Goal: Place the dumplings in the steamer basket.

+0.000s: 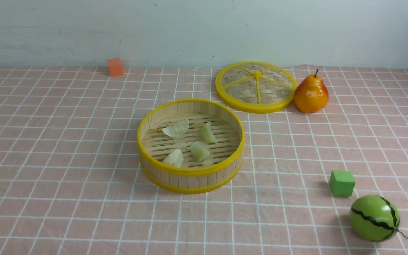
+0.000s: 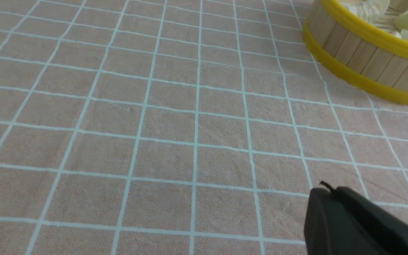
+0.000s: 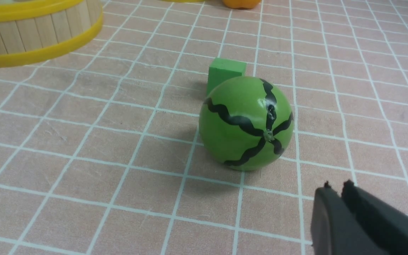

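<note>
Front view: steamer basket near centre of a pink checked cloth, all four dumplings inside on the slatted floor. One dumpling at 11 o'clock within the basket, another at 1 o'clock, a third just right of centre, the fourth against the near wall at 7 o'clock. Woven lid with yellow rim flat on the cloth at 1 o'clock from the basket, almost touching it. Pear upright, touching or just beside the lid's right edge. Orange cube at 11 o'clock from the basket, close to the pale back wall. Green cube at 4 o'clock from the basket, striped toy watermelon just beyond at 5 o'clock from the cube. Neither arm visible here.

Left wrist view: left gripper over bare cloth, dark fingers pressed together, nothing between them. Part of the basket's wall and rim in one corner, pale dumplings showing over the rim.

Right wrist view: right gripper hovering near the watermelon, apart from it; fingertips almost together with only a thin slit, holding nothing. Green cube just behind the watermelon, basket wall and pear's base at the frame edge.
</note>
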Available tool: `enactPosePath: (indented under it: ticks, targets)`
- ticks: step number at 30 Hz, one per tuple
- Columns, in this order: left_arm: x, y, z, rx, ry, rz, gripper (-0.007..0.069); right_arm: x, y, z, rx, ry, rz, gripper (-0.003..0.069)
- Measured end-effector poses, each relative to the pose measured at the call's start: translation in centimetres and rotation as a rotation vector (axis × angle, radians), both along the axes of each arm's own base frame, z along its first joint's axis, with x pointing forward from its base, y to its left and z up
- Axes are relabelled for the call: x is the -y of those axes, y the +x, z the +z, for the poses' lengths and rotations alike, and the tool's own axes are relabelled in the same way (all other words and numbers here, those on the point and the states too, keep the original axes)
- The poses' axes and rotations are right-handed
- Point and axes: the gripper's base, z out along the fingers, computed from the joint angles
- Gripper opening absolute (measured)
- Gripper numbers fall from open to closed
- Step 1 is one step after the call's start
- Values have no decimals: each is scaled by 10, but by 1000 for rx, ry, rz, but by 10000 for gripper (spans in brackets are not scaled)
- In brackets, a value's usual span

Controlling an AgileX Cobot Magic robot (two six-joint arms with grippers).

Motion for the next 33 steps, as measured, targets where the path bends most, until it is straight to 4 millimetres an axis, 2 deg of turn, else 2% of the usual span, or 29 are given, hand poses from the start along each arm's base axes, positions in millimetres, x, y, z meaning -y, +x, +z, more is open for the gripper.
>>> enactPosePath:
  ticks: [33]
  targets:
    - [0,0,0,0,0,0,-3,0,0,0,1,-7,2,97]
